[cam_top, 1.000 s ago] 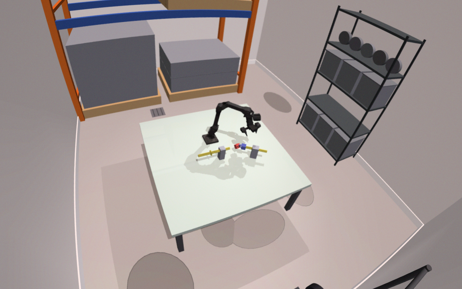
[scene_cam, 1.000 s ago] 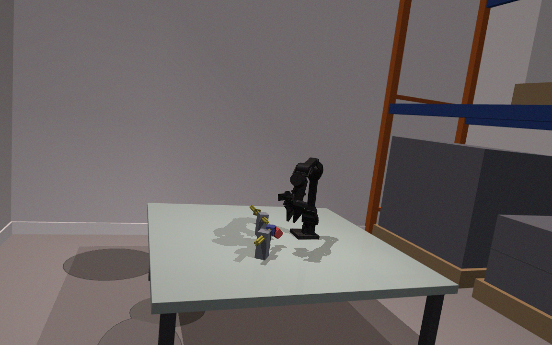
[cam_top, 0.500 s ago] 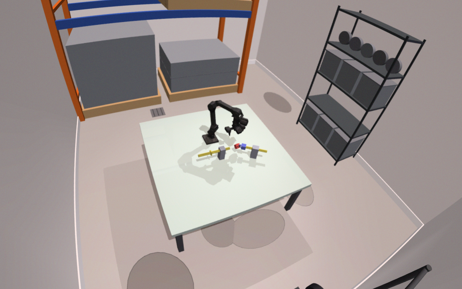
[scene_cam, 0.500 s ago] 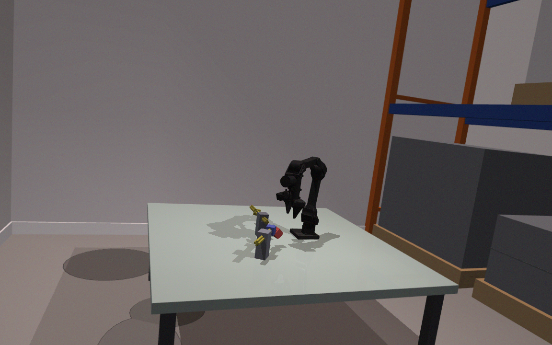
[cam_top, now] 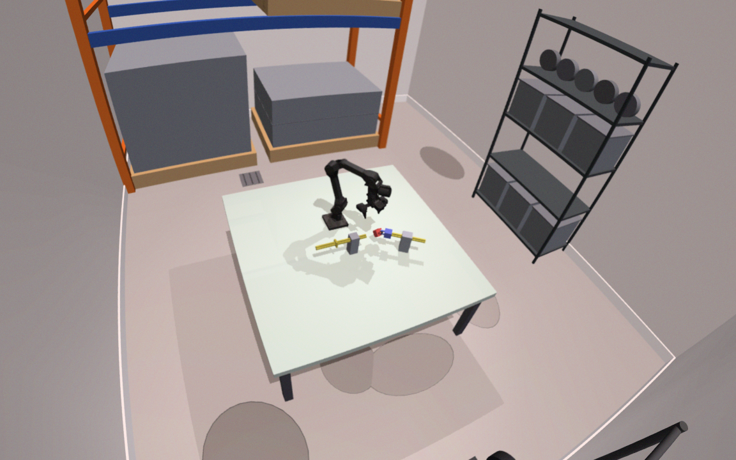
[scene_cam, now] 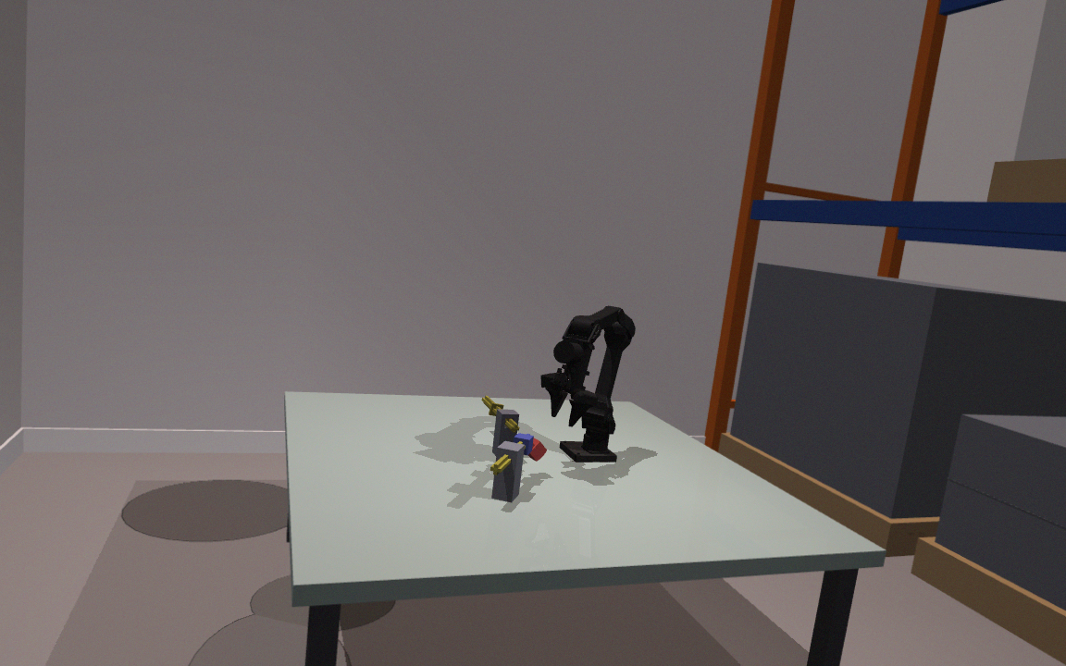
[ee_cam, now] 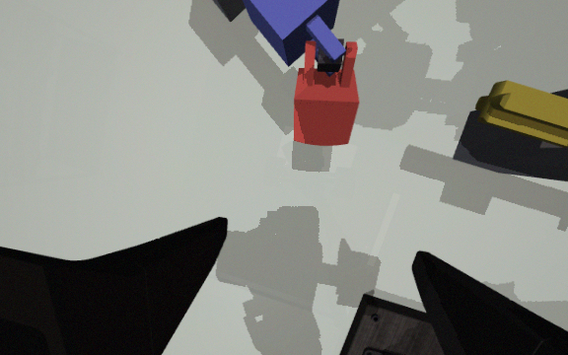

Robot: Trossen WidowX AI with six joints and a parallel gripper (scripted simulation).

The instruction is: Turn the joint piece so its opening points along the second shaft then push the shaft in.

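My gripper is open and empty, above the table on the arm's side of the joint. The red joint piece hangs on its hinge from the blue part of the fixed yellow shaft, held by a grey block. In the wrist view the red piece points toward my fingers, at an angle to the second yellow shaft. Its opening is hidden. The second shaft sits in its own block with a gap to the red piece.
The arm's base stands on the table behind the two blocks. A small yellow crosspiece sits on the second shaft's outer part. A dark shelf unit and an orange rack stand off the table.
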